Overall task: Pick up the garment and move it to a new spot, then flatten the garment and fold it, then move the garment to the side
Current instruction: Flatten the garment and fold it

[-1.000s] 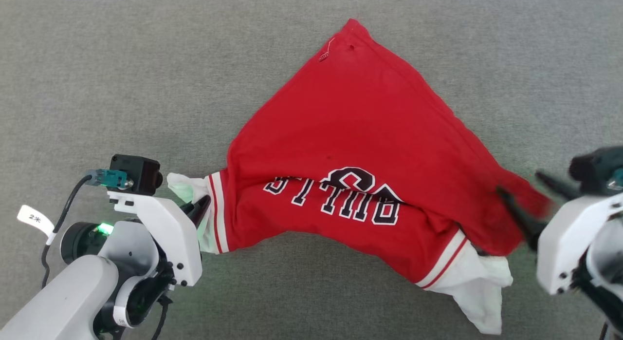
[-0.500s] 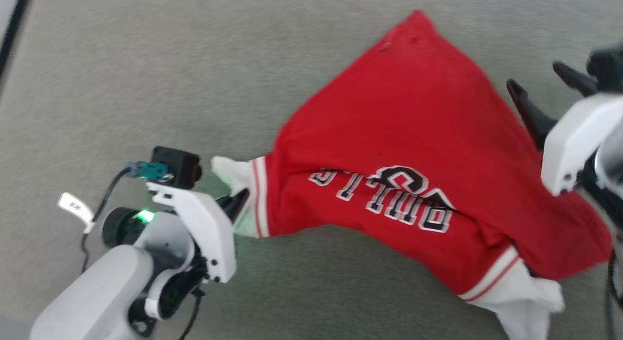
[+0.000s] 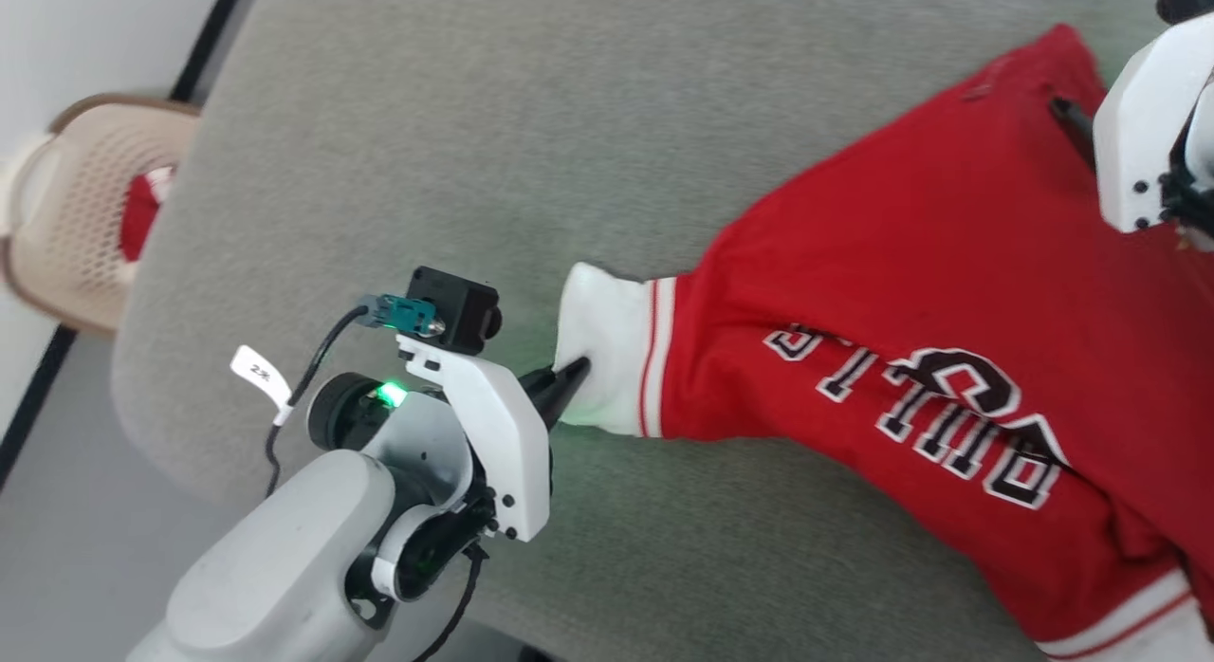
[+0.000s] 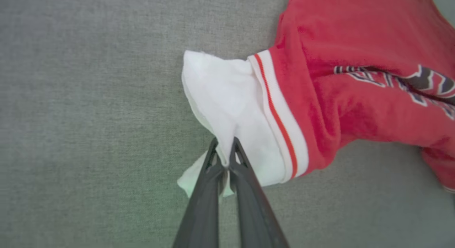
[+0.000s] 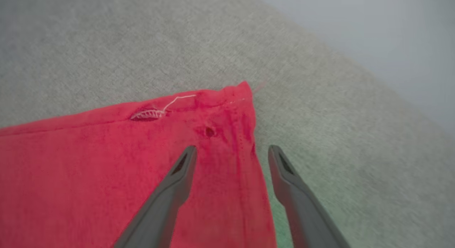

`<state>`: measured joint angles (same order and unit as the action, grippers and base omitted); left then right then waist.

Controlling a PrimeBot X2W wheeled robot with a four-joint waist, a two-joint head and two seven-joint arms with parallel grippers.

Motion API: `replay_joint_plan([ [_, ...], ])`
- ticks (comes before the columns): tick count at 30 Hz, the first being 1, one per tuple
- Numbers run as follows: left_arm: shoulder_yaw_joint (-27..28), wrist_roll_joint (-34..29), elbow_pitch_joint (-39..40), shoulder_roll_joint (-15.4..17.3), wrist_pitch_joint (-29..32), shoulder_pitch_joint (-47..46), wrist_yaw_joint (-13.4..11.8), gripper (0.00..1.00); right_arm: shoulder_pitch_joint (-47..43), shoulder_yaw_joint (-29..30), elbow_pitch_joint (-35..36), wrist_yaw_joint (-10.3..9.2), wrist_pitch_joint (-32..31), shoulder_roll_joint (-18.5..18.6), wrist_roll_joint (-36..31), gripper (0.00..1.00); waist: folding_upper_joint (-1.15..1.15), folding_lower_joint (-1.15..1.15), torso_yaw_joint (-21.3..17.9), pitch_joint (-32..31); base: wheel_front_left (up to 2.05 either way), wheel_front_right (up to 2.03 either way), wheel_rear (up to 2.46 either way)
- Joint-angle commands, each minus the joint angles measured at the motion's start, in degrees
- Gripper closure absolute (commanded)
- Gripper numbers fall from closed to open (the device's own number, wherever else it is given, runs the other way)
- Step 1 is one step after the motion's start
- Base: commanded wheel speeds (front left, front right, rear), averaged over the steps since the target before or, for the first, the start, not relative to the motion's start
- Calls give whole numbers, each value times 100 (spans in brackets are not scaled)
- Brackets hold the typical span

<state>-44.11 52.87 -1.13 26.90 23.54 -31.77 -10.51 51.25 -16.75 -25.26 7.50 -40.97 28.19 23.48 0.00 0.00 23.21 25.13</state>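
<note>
Left gripper (image 4: 224, 150) pinches the garment (image 3: 901, 264) tight by its white sleeve (image 4: 227, 98). Right gripper (image 5: 231, 150) is spread wide, holding nothing, just over a red corner (image 5: 227, 98). The garment lies on the big grey cloth top (image 3: 427, 121), toward the right side. A small tan basket (image 3: 66, 216) sits far left.

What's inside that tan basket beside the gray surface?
A red item with a white patch lies in the tan basket, too small to identify. The edge of the gray surface covers the rest of the basket's inside.
</note>
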Motion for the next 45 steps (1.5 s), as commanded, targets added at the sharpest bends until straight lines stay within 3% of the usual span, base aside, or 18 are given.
replay_joint_plan([
  [1,-26,2,-62,-68,-32,-90,58,100,210,-155,-313,-1,-92,73,114,0,0,0,248,112,0,0,0],
  [4,-62,23,-176,-170,-89,-127,124,100,521,-473,-929,-1,-381,149,340,0,0,0,392,172,0,0,0],
  [10,-86,60,-383,-284,-146,-171,214,100,405,-1339,-1892,2,-1545,186,880,0,0,0,510,241,0,0,0],
  [11,-78,61,-419,-284,-163,-181,228,100,386,-1490,-1951,15,-1727,227,936,44,0,0,504,247,0,0,0],
  [12,-62,78,-457,-288,-178,-194,237,100,384,-1629,-1914,18,-1795,281,988,100,0,0,486,247,0,0,0],
  [16,65,116,-604,-190,-160,-330,280,100,765,-1714,-1812,-5,-1418,489,1158,100,0,0,213,155,0,0,0],
  [26,478,-21,-654,614,410,-1185,120,100,1068,-1658,-1071,-5,-357,598,1422,100,0,0,-687,-328,0,0,0],
  [34,668,-169,-917,1086,937,-2104,226,100,940,-1374,-548,-7,-28,722,1480,100,0,0,-1257,-698,0,0,0],
  [45,689,-329,-1779,1085,1272,-3288,539,100,903,-811,161,-9,-308,573,1291,100,0,0,-1898,-1150,0,0,0],
])
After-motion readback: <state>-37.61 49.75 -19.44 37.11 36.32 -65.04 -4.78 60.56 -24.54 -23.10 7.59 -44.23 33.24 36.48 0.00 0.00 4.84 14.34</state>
